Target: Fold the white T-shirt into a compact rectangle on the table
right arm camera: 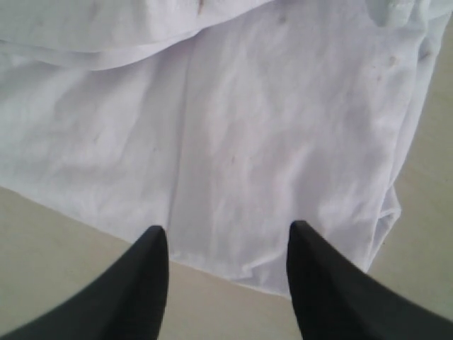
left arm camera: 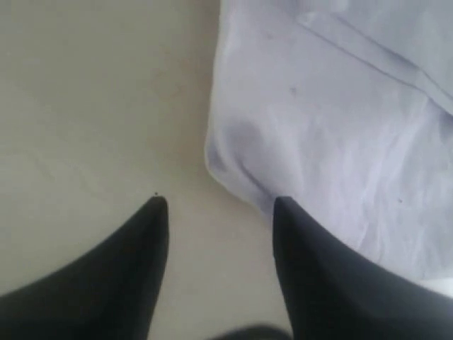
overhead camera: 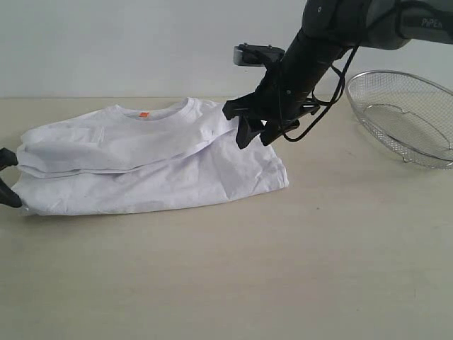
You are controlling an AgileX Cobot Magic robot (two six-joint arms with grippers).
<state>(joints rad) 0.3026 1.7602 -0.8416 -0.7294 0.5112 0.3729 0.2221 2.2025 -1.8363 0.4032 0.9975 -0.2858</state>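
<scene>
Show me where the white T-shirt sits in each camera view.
Exterior view: the white T-shirt lies left of centre on the table.
Left wrist view: its rounded corner sits by one tip of the left claw.
Right wrist view: the shirt spreads beyond the open right claw.
Shared landmark: the shirt's edge against bare beige table.

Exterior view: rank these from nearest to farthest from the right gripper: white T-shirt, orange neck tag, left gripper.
1. white T-shirt, its right edge just under the right gripper.
2. orange neck tag, at the collar, further left.
3. left gripper, at the far left edge.
</scene>
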